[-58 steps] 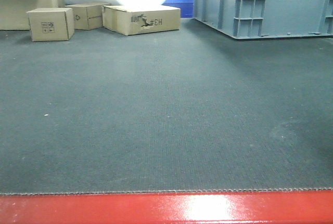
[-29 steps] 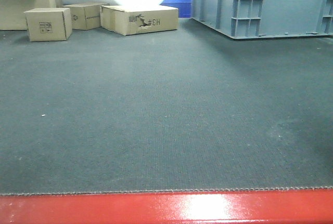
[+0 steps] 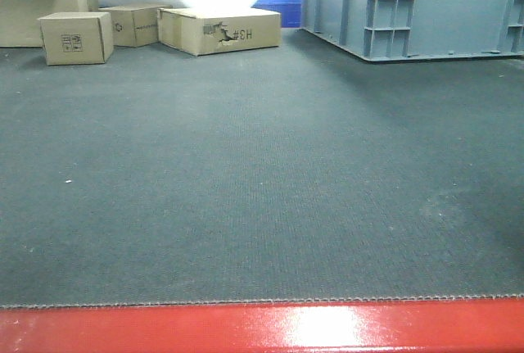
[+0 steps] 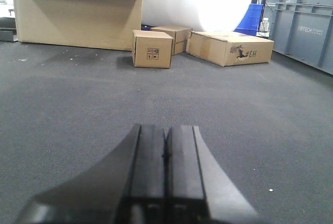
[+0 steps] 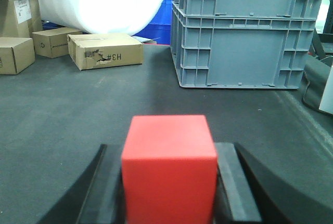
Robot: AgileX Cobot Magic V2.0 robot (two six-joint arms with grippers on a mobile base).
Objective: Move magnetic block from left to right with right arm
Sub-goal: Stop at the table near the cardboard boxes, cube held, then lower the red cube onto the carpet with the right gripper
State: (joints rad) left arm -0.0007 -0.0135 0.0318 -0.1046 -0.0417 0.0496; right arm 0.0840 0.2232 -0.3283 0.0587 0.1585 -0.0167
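Front view has stopped drifting, so I read the carry as settling: right fingers [image 5: 169,182] clamped on magnetic block [image 5: 169,167], left fingers [image 4: 165,172] pressed together, empty, boxes [image 4: 152,49] at 12 o'clock.

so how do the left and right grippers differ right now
The left gripper has its black fingers pressed together with nothing between them; the right gripper is shut on the plain red cube-shaped magnetic block, its fingers held apart by the cube's width. Both point out over the dark grey mat toward the tan cardboard boxes.
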